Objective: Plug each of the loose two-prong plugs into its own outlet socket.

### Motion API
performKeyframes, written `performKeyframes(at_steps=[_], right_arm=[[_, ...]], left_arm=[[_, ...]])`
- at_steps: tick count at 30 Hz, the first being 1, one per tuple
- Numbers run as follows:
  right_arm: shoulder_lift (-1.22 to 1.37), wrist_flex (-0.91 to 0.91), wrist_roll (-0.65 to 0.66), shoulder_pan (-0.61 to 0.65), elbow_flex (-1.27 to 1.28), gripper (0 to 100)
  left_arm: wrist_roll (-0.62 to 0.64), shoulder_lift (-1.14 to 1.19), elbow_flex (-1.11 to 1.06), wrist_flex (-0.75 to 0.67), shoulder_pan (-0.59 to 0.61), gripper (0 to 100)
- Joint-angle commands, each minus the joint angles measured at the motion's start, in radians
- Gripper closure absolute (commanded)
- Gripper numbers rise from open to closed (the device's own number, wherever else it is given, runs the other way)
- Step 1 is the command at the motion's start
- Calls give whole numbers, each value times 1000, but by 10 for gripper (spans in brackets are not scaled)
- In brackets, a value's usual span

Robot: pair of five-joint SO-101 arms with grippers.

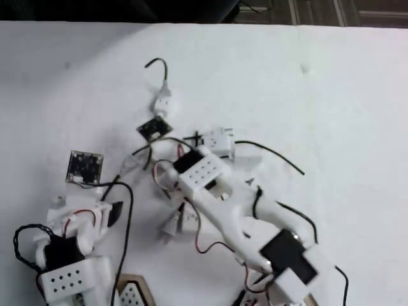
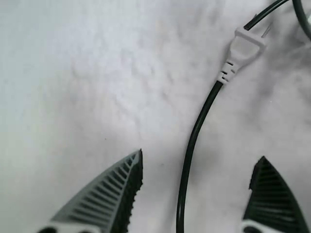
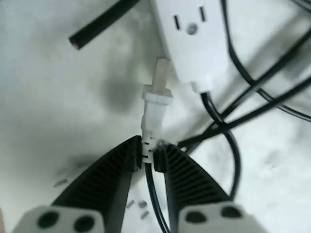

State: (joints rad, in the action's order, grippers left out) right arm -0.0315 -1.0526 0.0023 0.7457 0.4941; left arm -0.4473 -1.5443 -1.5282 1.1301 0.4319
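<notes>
Right tool (image 3: 149,146) was pinched narrow on the tail end of a white two-prong plug (image 3: 154,104), gripping it just behind the body where the cable leaves. The prongs (image 3: 160,73) pointed at the white outlet block (image 3: 194,39) but were not in its slots. The tips sat right beside the block's side edge (couldn't tell if they touched). The socket face was fully exposed, with two slots and a ground hole. Several black cables (image 3: 252,92) crossed just beyond the block, and one cut cable end (image 3: 75,43) lay loose near it.

From above, the right arm (image 1: 248,223) came in from 5 o'clock and ended near the centre of the surface (image 1: 344,95).

Left tool (image 2: 201,155) was spread wide with nothing in it, hanging over bare surface. A second plug (image 2: 245,46) lay well ahead of the fingertips. Its black lead (image 2: 194,145) ran back between the two fingers (image 2: 121,189). The left arm (image 1: 70,255) sat at 7 o'clock.

A third plug (image 1: 162,102) lay toward 12 o'clock from centre, with its short lead hooked over. One black-faced square module (image 1: 85,166) sat at 9 o'clock. Another module (image 1: 153,129) lay just below the third plug.
</notes>
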Motion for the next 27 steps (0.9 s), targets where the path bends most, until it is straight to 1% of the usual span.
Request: performKeyframes(at_steps=[1, 4, 7, 10, 15, 16, 17, 19, 24, 26, 27], right_arm=[[-133, -87, 130, -51, -17, 981], [-217, -160, 315, -110, -14, 981], [-291, -183, 588, -199, 35, 981], [-343, -180, 925, -283, 115, 981], [-372, -154, 1599, -394, 222, 981], [-372, -142, 1708, -415, 242, 981], [-372, -127, 1784, -437, 265, 981], [-371, -84, 1850, -467, 304, 981], [-371, 7, 1944, -522, 374, 981], [-371, 41, 1956, -533, 384, 981], [-371, 61, 1941, -536, 385, 981]], left_arm=[[-12, -7, 3, -21, 2, 653], [-12, -7, 3, -21, 1, 653], [-14, -7, -5, -25, -1, 653], [-14, -7, -6, -26, -2, 653], [-14, -7, -6, -26, -2, 653], [-14, -7, -8, -26, -2, 653], [-14, -7, -8, -26, -2, 653], [-14, -7, -8, -26, -2, 653], [-14, -7, -8, -26, -2, 653], [-14, -7, -8, -26, -2, 653], [-14, -7, -8, -26, -2, 653]])
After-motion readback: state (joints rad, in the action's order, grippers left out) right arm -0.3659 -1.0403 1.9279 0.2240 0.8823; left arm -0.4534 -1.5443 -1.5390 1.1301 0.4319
